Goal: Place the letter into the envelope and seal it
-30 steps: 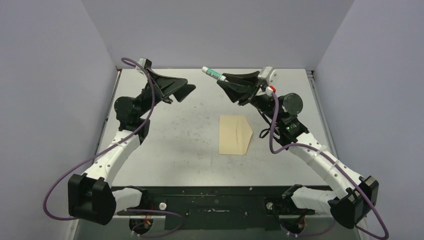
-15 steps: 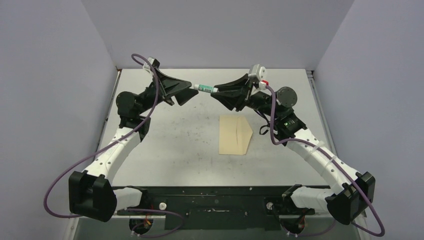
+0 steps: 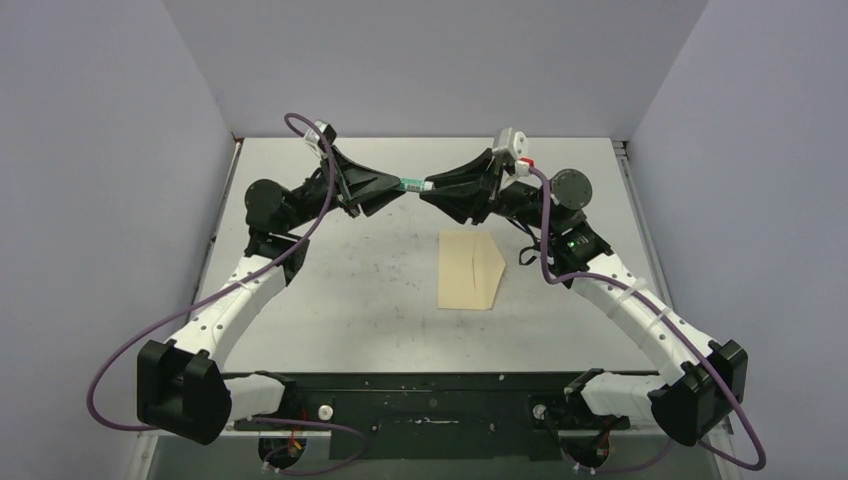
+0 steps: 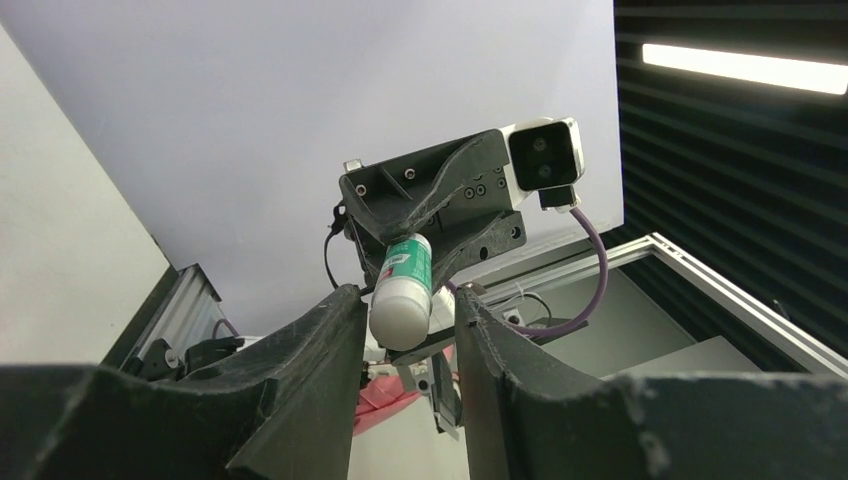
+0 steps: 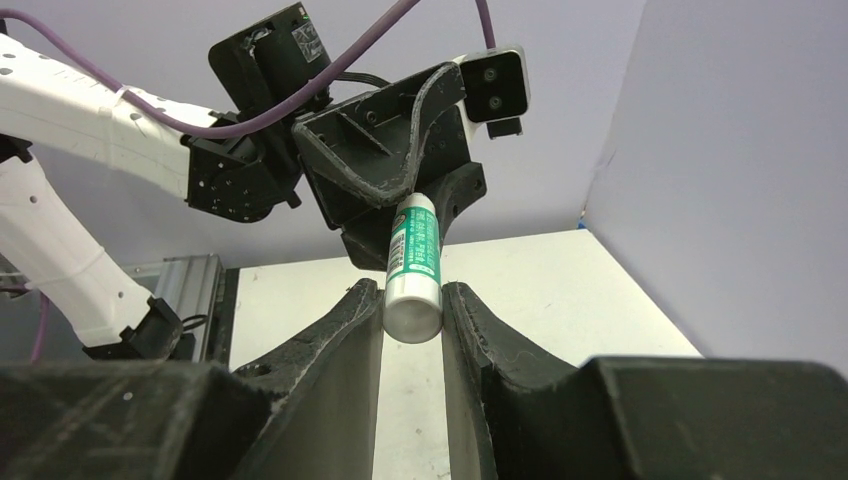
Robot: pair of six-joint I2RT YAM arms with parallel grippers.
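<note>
The pale tan envelope (image 3: 470,270) lies flat on the table, its pointed flap toward the right. The letter does not show in any view. Above the far part of the table the two grippers meet tip to tip. My right gripper (image 3: 426,188) (image 5: 413,296) is shut on the base end of a green-and-white glue stick (image 3: 413,184) (image 5: 414,262). My left gripper (image 3: 399,186) (image 4: 407,302) has its jaws around the stick's white cap (image 4: 400,312). One finger is against the cap and a narrow gap remains at the other, so it stands open.
The grey table (image 3: 340,290) has walls at left, back and right. A black rail (image 3: 420,395) with both arm bases runs along the near edge. Purple cables (image 3: 300,230) loop off both arms.
The left arm has swung right to the glue stick and its jaws have narrowed around the cap. The right gripper turned the stick down and left to meet it.
</note>
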